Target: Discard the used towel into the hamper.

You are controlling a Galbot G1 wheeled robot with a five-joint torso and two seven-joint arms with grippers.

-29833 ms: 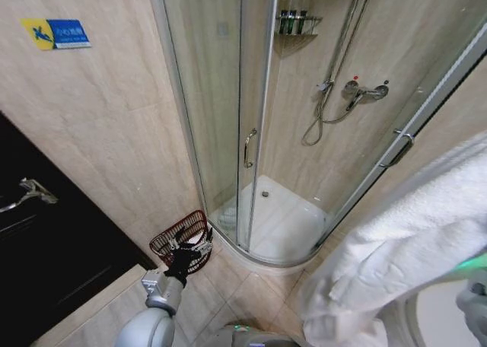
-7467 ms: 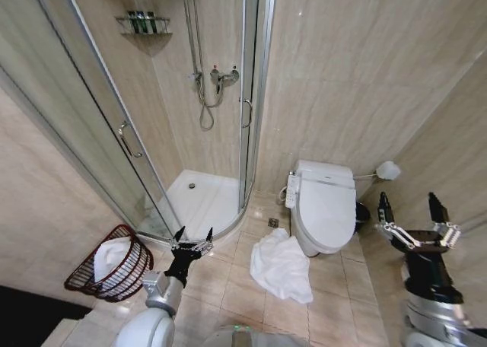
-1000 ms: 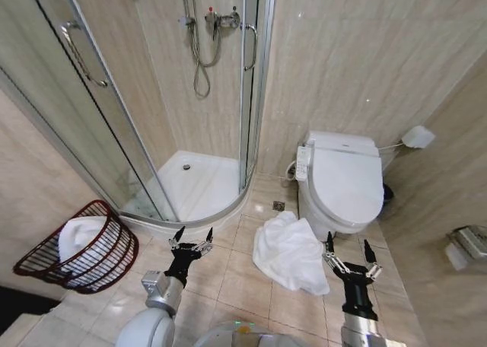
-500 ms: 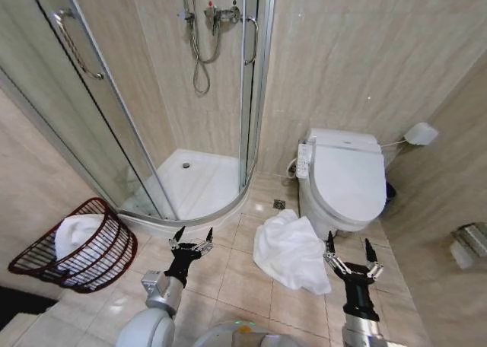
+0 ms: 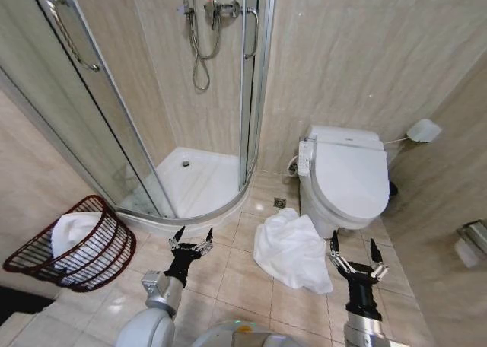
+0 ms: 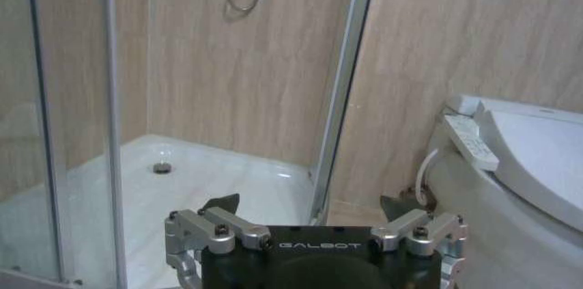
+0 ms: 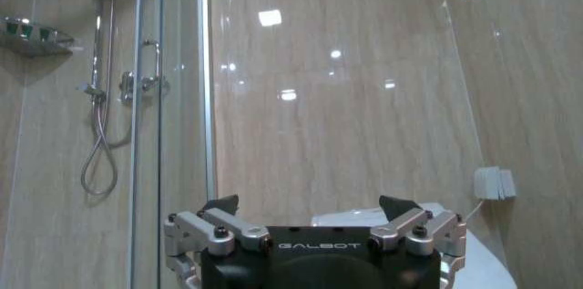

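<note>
One towel (image 5: 74,233) lies in the hamper (image 5: 46,267); a second towel (image 5: 291,250) remains on the floor beside the toilet (image 5: 346,183). Left claw (image 5: 190,239) and right claw (image 5: 358,257) are spread, empty.

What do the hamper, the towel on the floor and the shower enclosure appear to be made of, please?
The hamper looks like thin wire with a dark reddish-brown coating: open ribs, thicker rim. The towel on the floor seems soft white terry cloth, crumpled in folds. The shower enclosure appears to be clear glass in shiny metal framing, showing the wall through it.
</note>
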